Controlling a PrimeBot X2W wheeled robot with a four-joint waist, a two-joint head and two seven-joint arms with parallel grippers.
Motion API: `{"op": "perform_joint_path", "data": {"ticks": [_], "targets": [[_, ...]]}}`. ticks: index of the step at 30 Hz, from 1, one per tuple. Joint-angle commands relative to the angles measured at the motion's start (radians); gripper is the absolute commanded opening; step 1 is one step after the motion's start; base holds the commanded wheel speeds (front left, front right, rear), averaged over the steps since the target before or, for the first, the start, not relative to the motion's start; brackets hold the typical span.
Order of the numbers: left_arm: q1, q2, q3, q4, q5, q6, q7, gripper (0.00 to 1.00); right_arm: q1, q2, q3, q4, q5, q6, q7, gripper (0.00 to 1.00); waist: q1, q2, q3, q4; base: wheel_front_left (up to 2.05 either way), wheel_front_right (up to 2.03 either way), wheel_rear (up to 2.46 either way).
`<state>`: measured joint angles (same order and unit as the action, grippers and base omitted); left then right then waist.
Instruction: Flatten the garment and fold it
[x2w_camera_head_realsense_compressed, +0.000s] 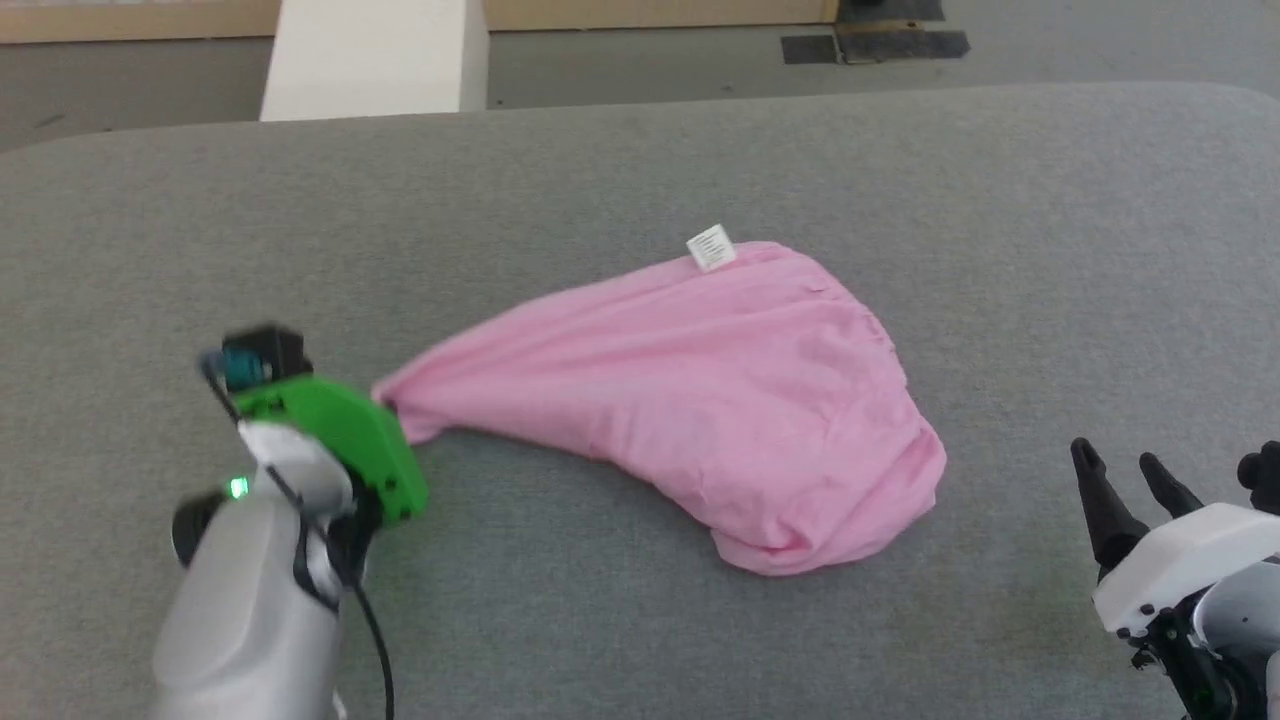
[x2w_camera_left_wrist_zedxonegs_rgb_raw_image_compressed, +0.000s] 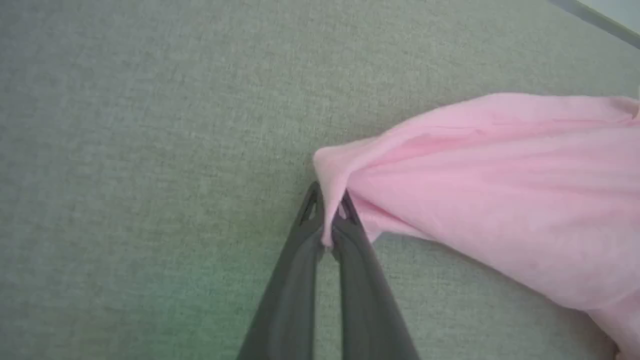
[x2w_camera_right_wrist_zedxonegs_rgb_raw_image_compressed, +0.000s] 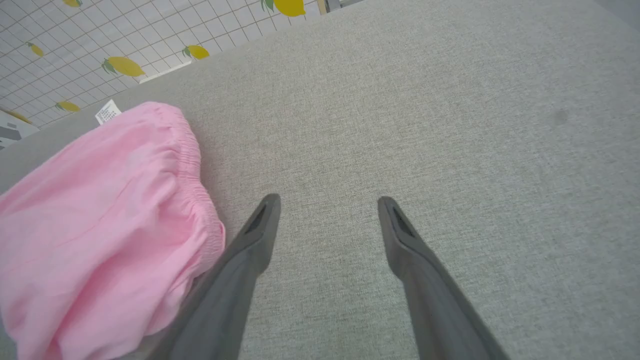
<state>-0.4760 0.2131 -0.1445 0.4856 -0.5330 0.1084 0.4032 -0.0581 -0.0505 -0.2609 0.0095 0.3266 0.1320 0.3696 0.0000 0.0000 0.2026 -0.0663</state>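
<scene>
On the grey table (x2w_camera_head_realsense_compressed: 640, 160), the left gripper (x2w_camera_left_wrist_zedxonegs_rgb_raw_image_compressed: 328, 202) is pinching the garment (x2w_camera_head_realsense_compressed: 700, 400) by a corner; the right gripper (x2w_camera_right_wrist_zedxonegs_rgb_raw_image_compressed: 327, 201) is gaping empty nearby.

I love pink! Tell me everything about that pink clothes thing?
The garment is thin, soft-looking light pink cloth, wrinkled, lying in a teardrop-shaped heap on the gray surface. A white tag sticks out at its far edge, and a gathered elastic edge runs along one side. The left end effector pinches its pointed corner.
</scene>
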Motion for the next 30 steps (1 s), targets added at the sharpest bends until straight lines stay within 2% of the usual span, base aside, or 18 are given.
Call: {"op": "perform_joint_path", "data": {"ticks": [1,2,3,7,9,12,15,17,22,28,29,30], "targets": [[0.041,-0.006,0.003,-0.008,-0.012,0.009,0.006,0.00,0.008,0.000,0.000,-0.007,0.000,-0.001,0.001,1.00,0.0000,0.0000,-0.017,0.029,0.00,0.00,0.00],[0.064,-0.016,0.006,-0.014,-0.023,0.013,0.007,0.47,0.009,0.000,0.000,-0.010,-0.001,-0.001,0.004,1.00,0.0000,0.0000,-0.017,0.036,0.00,0.00,0.00],[0.075,-0.023,0.011,-0.023,-0.031,0.014,0.001,1.00,0.009,0.000,0.001,-0.012,-0.002,-0.001,0.006,1.00,0.0000,0.0000,-0.017,0.040,0.00,0.00,0.00],[0.079,-0.047,0.038,-0.095,-0.046,0.014,-0.088,1.00,0.005,0.000,0.009,-0.017,-0.011,-0.001,0.018,1.00,0.0000,0.0000,-0.022,0.058,0.00,0.00,0.00],[0.076,-0.043,0.044,-0.150,-0.026,0.000,-0.182,1.00,-0.007,0.000,0.023,-0.021,-0.019,-0.001,0.028,1.00,0.0000,0.0000,-0.023,0.062,0.00,0.00,0.00],[0.104,-0.028,0.044,-0.236,0.039,-0.024,-0.379,1.00,-0.048,0.000,0.060,-0.027,-0.052,-0.001,0.061,1.00,0.0000,0.0000,-0.019,0.061,0.00,0.00,0.00],[0.166,-0.024,0.022,-0.286,0.110,-0.024,-0.532,1.00,-0.116,-0.004,0.105,-0.008,-0.092,-0.001,0.143,1.00,0.0000,0.0000,-0.008,0.062,0.00,0.00,0.00],[0.208,-0.033,0.008,-0.298,0.140,-0.013,-0.593,1.00,-0.164,-0.018,0.136,0.018,-0.116,-0.001,0.201,1.00,0.0000,0.0000,0.000,0.067,0.00,0.00,0.00],[0.287,-0.079,-0.025,-0.300,0.169,0.011,-0.641,1.00,-0.235,-0.088,0.241,0.143,-0.170,-0.001,0.383,1.00,0.0000,0.0000,0.021,0.098,0.00,0.00,0.00],[0.306,-0.103,-0.037,-0.287,0.158,0.015,-0.650,1.00,-0.209,-0.099,0.328,0.216,-0.115,-0.001,0.441,1.00,0.0000,0.0000,0.025,0.104,0.00,0.00,0.00],[0.306,-0.105,-0.038,-0.284,0.156,0.015,-0.650,1.00,-0.205,-0.101,0.332,0.222,-0.106,-0.001,0.442,0.77,0.0000,0.0000,0.024,0.102,0.00,0.00,0.00],[0.304,-0.107,-0.039,-0.279,0.152,0.015,-0.650,1.00,-0.203,-0.101,0.329,0.222,-0.096,-0.001,0.430,0.07,0.0000,0.0000,0.022,0.098,0.00,0.00,0.00]]}}
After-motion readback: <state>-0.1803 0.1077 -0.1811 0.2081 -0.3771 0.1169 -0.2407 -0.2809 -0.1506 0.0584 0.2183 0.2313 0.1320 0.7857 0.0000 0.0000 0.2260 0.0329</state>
